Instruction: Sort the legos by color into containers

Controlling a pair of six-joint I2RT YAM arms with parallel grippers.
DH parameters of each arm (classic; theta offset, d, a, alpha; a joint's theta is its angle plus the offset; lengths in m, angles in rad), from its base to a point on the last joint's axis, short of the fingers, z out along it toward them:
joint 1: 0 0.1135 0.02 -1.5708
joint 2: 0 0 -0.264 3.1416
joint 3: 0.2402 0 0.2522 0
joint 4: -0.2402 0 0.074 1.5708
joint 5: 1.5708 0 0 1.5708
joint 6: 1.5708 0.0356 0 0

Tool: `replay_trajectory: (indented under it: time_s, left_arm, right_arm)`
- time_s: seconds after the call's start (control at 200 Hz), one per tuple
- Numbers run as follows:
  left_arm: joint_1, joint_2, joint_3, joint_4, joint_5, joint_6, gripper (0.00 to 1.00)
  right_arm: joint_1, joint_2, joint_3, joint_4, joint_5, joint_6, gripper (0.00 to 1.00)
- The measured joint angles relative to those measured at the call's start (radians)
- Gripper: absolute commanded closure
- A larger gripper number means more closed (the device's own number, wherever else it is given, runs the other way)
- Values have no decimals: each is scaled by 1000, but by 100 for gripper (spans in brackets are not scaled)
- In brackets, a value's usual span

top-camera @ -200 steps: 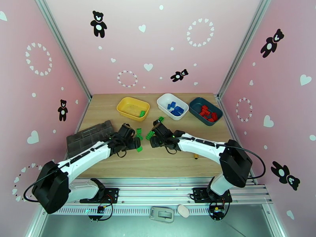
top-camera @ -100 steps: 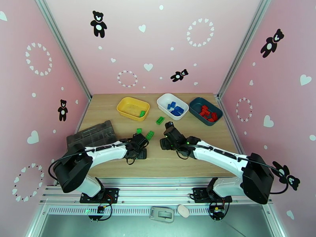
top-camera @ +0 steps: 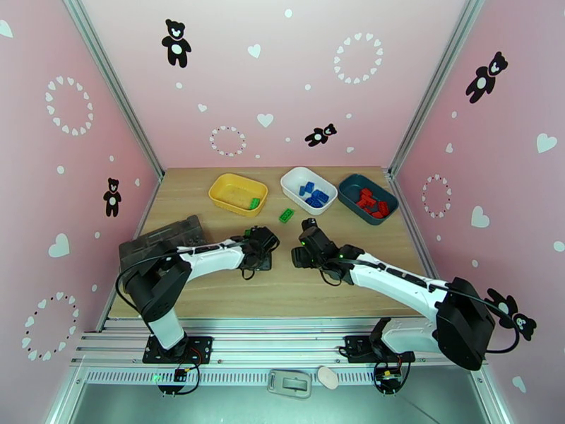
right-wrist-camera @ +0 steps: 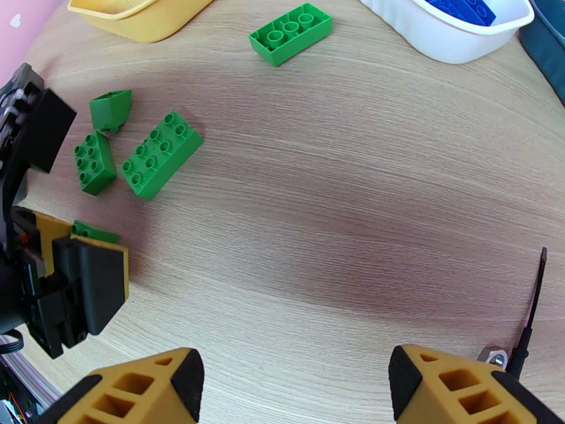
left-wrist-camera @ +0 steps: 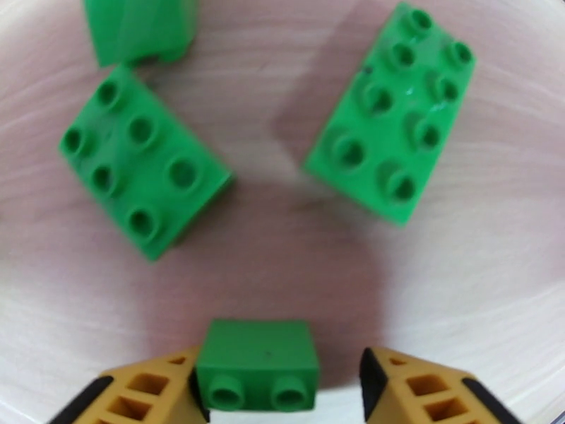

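Left pincer (left-wrist-camera: 279, 379) straddles green lego (left-wrist-camera: 254, 358), not clamped; right pincer (right-wrist-camera: 293, 379) wide (holds nothing)

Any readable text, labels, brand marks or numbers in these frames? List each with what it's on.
None readable.
Green bricks: stud tops too blurred to tell any embossing.
Wall decals: bears, hearts and dots, no lettering.
Yellow bin, white bin, teal bin: no labels visible.
Grey organizer box: no marking legible.
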Motion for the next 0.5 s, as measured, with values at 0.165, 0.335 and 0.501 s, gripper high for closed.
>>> replay_trajectory:
  time_s: [0.165,0.335,0.501]
  left_arm:
    - [0,14,8,1,-17,10,60]
    - [-4,-7,6,-16,-38,14,69]
    - [14,-113,5,-38,-39,38,72]
  right_arm:
    - [-8,-4,-1,3,-8,0,27]
    - [-10,-4,-1,10,-20,0,27]
    - [-12,23,0,52,-74,12,27]
